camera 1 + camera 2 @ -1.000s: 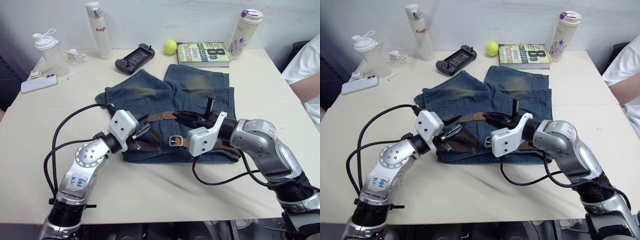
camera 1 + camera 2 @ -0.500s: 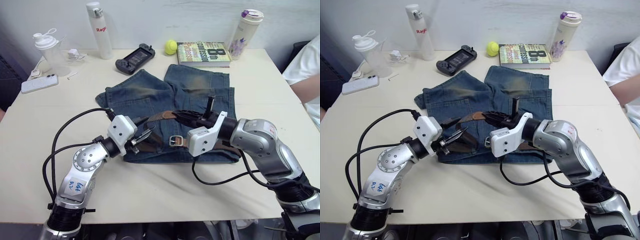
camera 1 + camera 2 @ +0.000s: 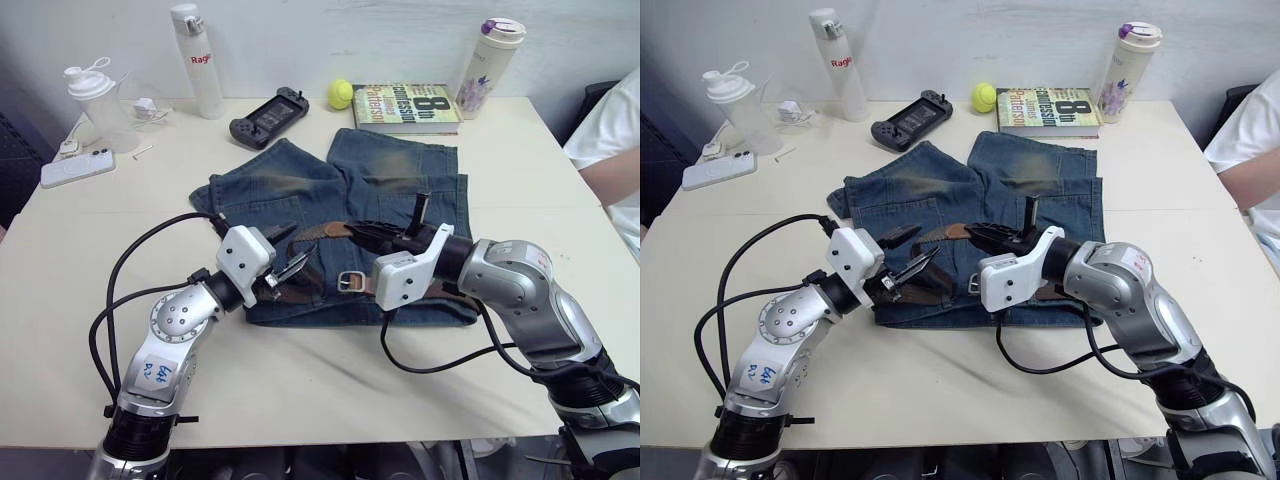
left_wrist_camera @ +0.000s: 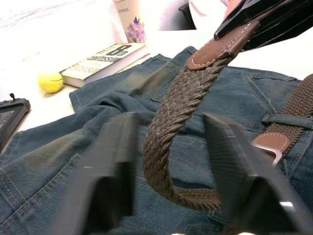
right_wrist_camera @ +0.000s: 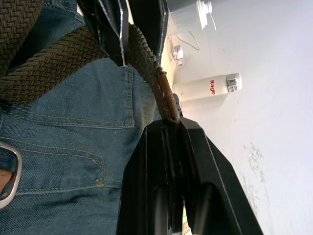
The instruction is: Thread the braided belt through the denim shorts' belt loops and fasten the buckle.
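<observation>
Belt position: the braided belt (image 3: 322, 232) lies at frame centre across the waistband end of the denim shorts (image 3: 385, 185), its free end lifted clear of the cloth.
Shorts position: spread flat mid-table, legs toward the upper part of the frame, waistband along the near edge of the garment.
Buckle: the buckle (image 3: 351, 281) rests on the denim just below centre, beside the right arm's white wrist housing, not engaged with the tip.
Right pincer: the right gripper (image 3: 372, 234) is clamped on the belt's tan leather tip (image 4: 220, 46), holding it raised.
Left pincer: the left gripper (image 4: 166, 161) stands apart, one finger on each side of the hanging strap, apparently not touching it.
Long axis: the lifted stretch rises from a low loop near the waistband up to the tip; the rest runs roughly left to right along the waistband toward the buckle.
Tip heading: in the head view, toward frame right, at the right gripper.
Belt loops: one of the belt loops (image 4: 285, 119) crosses the strap near the buckle; others not distinguishable.
Risk 1: the hold sits at the very end of the tip, so a tug could pull it free.
Risk 2: the slack loop may twist during a handover, presenting the strap edge-on.
Risk 3: pulling the strap could drag the unpinned shorts.
</observation>
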Controlling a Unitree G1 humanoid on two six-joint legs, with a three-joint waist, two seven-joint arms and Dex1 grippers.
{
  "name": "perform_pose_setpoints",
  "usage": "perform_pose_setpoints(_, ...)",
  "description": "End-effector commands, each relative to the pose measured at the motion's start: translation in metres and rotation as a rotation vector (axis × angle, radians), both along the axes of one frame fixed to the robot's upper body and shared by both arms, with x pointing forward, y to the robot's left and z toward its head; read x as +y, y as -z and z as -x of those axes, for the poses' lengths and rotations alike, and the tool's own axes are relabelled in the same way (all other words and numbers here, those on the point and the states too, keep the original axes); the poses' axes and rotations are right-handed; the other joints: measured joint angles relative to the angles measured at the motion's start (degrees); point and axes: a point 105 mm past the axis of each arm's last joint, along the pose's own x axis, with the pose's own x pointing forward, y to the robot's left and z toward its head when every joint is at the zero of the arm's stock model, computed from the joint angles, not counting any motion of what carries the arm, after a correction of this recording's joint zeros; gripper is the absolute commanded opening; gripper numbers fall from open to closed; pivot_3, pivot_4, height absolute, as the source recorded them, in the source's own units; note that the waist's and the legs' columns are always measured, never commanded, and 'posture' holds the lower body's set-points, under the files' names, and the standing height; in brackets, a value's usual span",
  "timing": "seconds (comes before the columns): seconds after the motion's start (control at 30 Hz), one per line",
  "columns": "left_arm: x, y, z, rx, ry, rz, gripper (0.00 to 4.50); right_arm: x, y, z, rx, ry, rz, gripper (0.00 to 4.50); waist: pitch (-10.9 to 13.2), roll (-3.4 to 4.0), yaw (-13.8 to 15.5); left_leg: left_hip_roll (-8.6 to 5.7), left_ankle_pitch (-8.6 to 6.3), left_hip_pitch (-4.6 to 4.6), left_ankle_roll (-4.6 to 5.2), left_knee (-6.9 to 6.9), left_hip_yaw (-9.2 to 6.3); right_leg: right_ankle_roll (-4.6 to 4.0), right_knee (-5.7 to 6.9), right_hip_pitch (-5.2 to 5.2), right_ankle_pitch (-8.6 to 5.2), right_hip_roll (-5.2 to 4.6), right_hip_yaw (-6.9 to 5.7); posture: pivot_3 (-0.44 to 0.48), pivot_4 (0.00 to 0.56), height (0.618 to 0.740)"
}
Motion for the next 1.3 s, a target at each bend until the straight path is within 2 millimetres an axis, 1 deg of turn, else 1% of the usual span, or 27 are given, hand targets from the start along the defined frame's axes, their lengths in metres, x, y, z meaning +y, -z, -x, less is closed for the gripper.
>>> perform_pose_setpoints(0.03, 0.000, -0.008, 0.003, -0.045, 0.003, -0.005, 0.16, 0.002, -0.014, 0.008, -0.047, -0.023, -0.038, 0.00, 0.0, 0.00, 0.0, 0.00, 0.00, 0.00, 0.00, 0.00, 0.00, 0.00, 0.00, 0.00, 0.00, 0.00, 0.00, 0.000, 0.150, 0.740)
perform_pose_setpoints(0.07, 0.000, -0.008, 0.002, -0.043, 0.000, -0.006, 0.01, 0.002, -0.015, 0.008, -0.048, -0.023, -0.040, 0.00, 0.0, 0.00, 0.0, 0.00, 0.00, 0.00, 0.00, 0.00, 0.00, 0.00, 0.00, 0.00, 0.00, 0.00, 0.00, 0.000, 0.150, 0.740)
perform_pose_setpoints(0.27, 0.001, -0.007, 0.002, -0.038, -0.003, -0.004, 0.01, 0.002, -0.015, 0.008, -0.042, -0.021, -0.048, 0.00, 0.0, 0.00, 0.0, 0.00, 0.00, 0.00, 0.00, 0.00, 0.00, 0.00, 0.00, 0.00, 0.00, 0.00, 0.00, 0.000, 0.150, 0.740)
perform_pose_setpoints(0.33, 0.003, -0.005, 0.002, -0.012, -0.022, 0.012, 0.01, 0.000, -0.012, 0.006, -0.008, -0.003, -0.061, 0.00, 0.0, 0.00, 0.0, 0.00, 0.00, 0.00, 0.00, 0.00, 0.00, 0.00, 0.00, 0.00, 0.00, 0.00, 0.00, 0.000, 0.150, 0.740)
perform_pose_setpoints(0.37, 0.004, -0.004, 0.003, 0.004, -0.025, 0.026, 0.01, -0.002, -0.007, 0.004, 0.046, 0.019, -0.076, 0.00, 0.0, 0.00, 0.0, 0.00, 0.00, 0.00, 0.00, 0.00, 0.00, 0.00, 0.00, 0.00, 0.00, 0.00, 0.00, 0.000, 0.150, 0.740)
perform_pose_setpoints(0.43, 0.002, -0.003, 0.008, 0.027, -0.002, 0.042, 0.01, -0.006, -0.002, 0.003, 0.105, 0.055, -0.103, 0.00, 0.0, 0.00, 0.0, 0.00, 0.00, 0.00, 0.00, -0.01, -0.01, 0.00, 0.00, 0.00, 0.00, 0.00, 0.00, 0.000, 0.150, 0.740)
perform_pose_setpoints(0.5, 0.000, 0.000, 0.013, 0.041, 0.006, 0.025, 0.01, -0.008, -0.005, 0.002, 0.125, 0.078, -0.160, 0.00, 0.0, 0.00, 0.0, 0.00, 0.00, -0.01, 0.01, -0.02, -0.01, 0.00, 0.00, 0.00, 0.00, 0.00, 0.00, 0.000, 0.150, 0.740)
perform_pose_setpoints(0.57, 0.001, 0.002, 0.015, 0.060, -0.005, 0.036, 0.00, -0.010, -0.006, 0.002, 0.169, 0.092, -0.213, 0.78, 0.0, 0.00, 0.0, 0.01, 0.00, 0.00, 0.01, -0.02, -0.02, 0.00, 0.01, 0.00, 0.00, 0.00, 0.00, 0.000, 0.150, 0.740)
perform_pose_setpoints(0.6, 0.002, 0.003, 0.015, 0.069, -0.012, 0.045, 0.00, -0.011, -0.005, 0.001, 0.187, 0.107, -0.226, 0.91, 0.0, 0.00, 0.0, 0.00, 0.00, 0.00, 0.01, -0.01, -0.02, 0.00, 0.02, 0.00, 0.00, 0.00, 0.00, 0.000, 0.150, 0.740)
perform_pose_setpoints(0.63, 0.002, 0.003, 0.015, 0.075, -0.019, 0.052, 0.00, -0.013, -0.005, 0.001, 0.188, 0.119, -0.228, 1.34, 0.0, 0.00, 0.0, 0.00, 0.00, 0.00, 0.00, 0.00, -0.02, 0.00, 0.04, 0.00, 0.00, -0.01, 0.00, 0.000, 0.150, 0.740)
perform_pose_setpoints(0.67, 0.003, 0.003, 0.015, 0.083, -0.029, 0.062, 0.00, -0.016, -0.004, 0.001, 0.186, 0.135, -0.232, 1.94, 0.0, 0.00, 0.0, 0.00, 0.00, 0.00, 0.01, 0.00, -0.03, 0.00, 0.04, 0.00, 0.00, -0.01, 0.00, 0.000, 0.150, 0.740)
perform_pose_setpoints(0.7, 0.005, 0.005, 0.015, 0.095, -0.040, 0.073, 0.00, -0.019, -0.004, 0.001, 0.205, 0.148, -0.257, 2.22, 0.0, 0.00, 0.0, 0.00, -0.01, 0.00, 0.01, 0.00, -0.03, 0.00, 0.03, 0.00, 0.00, -0.01, 0.01, 0.000, 0.150, 0.740)
perform_pose_setpoints(0.73, 0.008, 0.006, 0.014, 0.109, -0.055, 0.086, 0.00, -0.024, -0.003, 0.001, 0.231, 0.165, -0.284, 2.65, 0.0, 0.00, 0.2, 0.00, -0.01, 0.00, 0.01, 0.00, -0.03, 0.00, 0.03, 0.01, 0.00, -0.02, 0.01, 0.000, 0.150, 0.740)
perform_pose_setpoints(0.77, 0.012, 0.008, 0.014, 0.126, -0.076, 0.105, 0.00, -0.029, 0.001, 0.002, 0.270, 0.183, -0.301, 2.90, 0.0, 0.00, 0.2, 0.00, -0.01, -0.01, 0.01, -0.02, -0.07, 0.00, 0.00, 0.01, 0.00, -0.01, -0.01, 0.000, 0.150, 0.740)
perform_pose_setpoints(0.8, 0.016, 0.010, 0.013, 0.141, -0.097, 0.121, 0.00, -0.033, 0.009, 0.004, 0.310, 0.199, -0.295, 3.46, 0.0, 0.00, 0.2, 0.00, -0.01, -0.02, 0.01, -0.05, -0.08, 0.00, -0.04, 0.01, 0.00, -0.01, -0.01, 0.000, 0.150, 0.740)
perform_pose_setpoints(0.83, 0.019, 0.013, 0.014, 0.144, -0.108, 0.113, 0.00, -0.038, 0.023, 0.009, 0.363, 0.218, -0.269, 3.78, 0.0, 0.00, 0.2, -0.01, -0.02, -0.03, 0.03, -0.07, -0.07, 0.00, -0.07, 0.02, 0.00, -0.02, -0.01, 0.000, 0.150, 0.740)
perform_pose_setpoints(0.93, 0.023, 0.013, 0.015, 0.143, -0.123, 0.112, 0.00, -0.042, 0.052, 0.020, 0.454, 0.253, -0.232, 3.78, 0.0, -0.01, 0.2, -0.01, -0.04, -0.02, 0.05, -0.09, -0.05, 0.00, -0.10, 0.03, 0.00, -0.02, 0.00, 0.000, 0.150, 0.740)
perform_pose_setpoints(1.03, 0.024, 0.011, 0.014, 0.145, -0.129, 0.129, 0.00, -0.041, 0.071, 0.022, 0.466, 0.284, -0.207, 3.78, 0.0, 0.00, 0.0, -0.01, -0.03, 0.01, 0.04, -0.07, -0.05, 0.00, -0.03, 0.03, 0.00, -0.02, 0.00, 0.000, 0.150, 0.740)
perform_pose_setpoints(1.13, 0.024, 0.009, 0.013, 0.142, -0.133, 0.129, 0.00, -0.037, 0.079, 0.021, 0.474, 0.295, -0.225, 3.78, 0.0, -0.01, -0.1, 0.00, -0.04, 0.05, -0.01, -0.09, -0.04, 0.00, -0.01, 0.02, 0.00, 0.00, 0.03, 0.000, 0.150, 0.740)
perform_pose_setpoints(1.3, 0.026, 0.006, 0.011, 0.139, -0.134, 0.133, 0.00, -0.037, 0.091, 0.015, 0.451, 0.335, -0.202, 3.78, 0.0, -0.01, 0.1, -0.02, -0.04, 0.03, -0.04, -0.13, -0.03, 0.00, -0.08, 0.00, 0.00, -0.01, 0.03, 0.000, 0.150, 0.740)
